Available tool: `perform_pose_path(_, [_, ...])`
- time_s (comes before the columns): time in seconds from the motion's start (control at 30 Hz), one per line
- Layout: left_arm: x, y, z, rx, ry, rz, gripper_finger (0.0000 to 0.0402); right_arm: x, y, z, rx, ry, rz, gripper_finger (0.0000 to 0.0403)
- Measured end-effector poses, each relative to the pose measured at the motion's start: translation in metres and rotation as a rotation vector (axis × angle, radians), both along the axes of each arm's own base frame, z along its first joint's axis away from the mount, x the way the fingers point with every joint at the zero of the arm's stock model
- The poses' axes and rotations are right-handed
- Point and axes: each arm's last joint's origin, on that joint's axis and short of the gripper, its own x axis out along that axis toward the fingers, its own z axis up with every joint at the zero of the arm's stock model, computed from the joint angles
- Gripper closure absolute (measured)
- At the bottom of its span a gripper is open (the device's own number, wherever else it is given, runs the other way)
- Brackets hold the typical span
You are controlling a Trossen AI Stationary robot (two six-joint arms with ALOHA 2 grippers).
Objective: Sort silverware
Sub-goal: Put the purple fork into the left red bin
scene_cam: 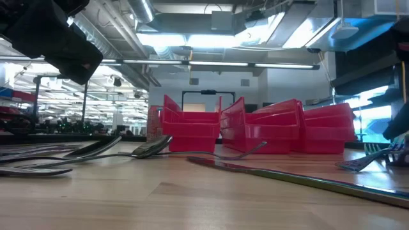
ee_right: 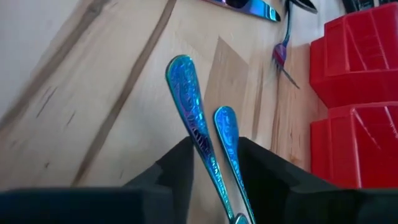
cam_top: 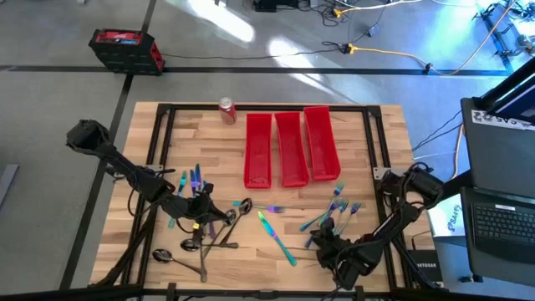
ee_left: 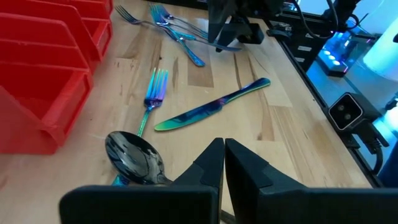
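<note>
Grey floor [cam_top: 251, 50], ceiling striplights [scene_cam: 211, 39]

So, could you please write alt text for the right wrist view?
The right gripper straddles two blue handles lying on the wooden table. Red bins stand beyond, near a fork.

Three bins [cam_top: 291, 149] stand side by side at the table's [cam_top: 380, 180] twelve o'clock, a can [cam_top: 226, 109] off toward eleven. Spoons [cam_top: 196, 242] lie around seven, a knife [cam_top: 276, 237] near six, forks [cam_top: 338, 209] toward four, well apart from the spoons.
</note>
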Motion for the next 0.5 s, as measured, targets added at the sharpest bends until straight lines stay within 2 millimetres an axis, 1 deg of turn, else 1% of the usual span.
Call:
perform_pose_path(0.2, [0.0000, 0.0000, -0.0001, -0.003, 0.002, 0.001, 0.0402, 0.0033, -0.0029, -0.0013, 0.041, 0.006, -0.042, 0.0336])
perform_pose_path(0.5, [-0.0006, 0.0004, -0.0016, 0.000, 0.018, 0.004, 0.0401, 0.0051, -0.0051, -0.0049, 0.084, 0.033, -0.057, 0.0340])
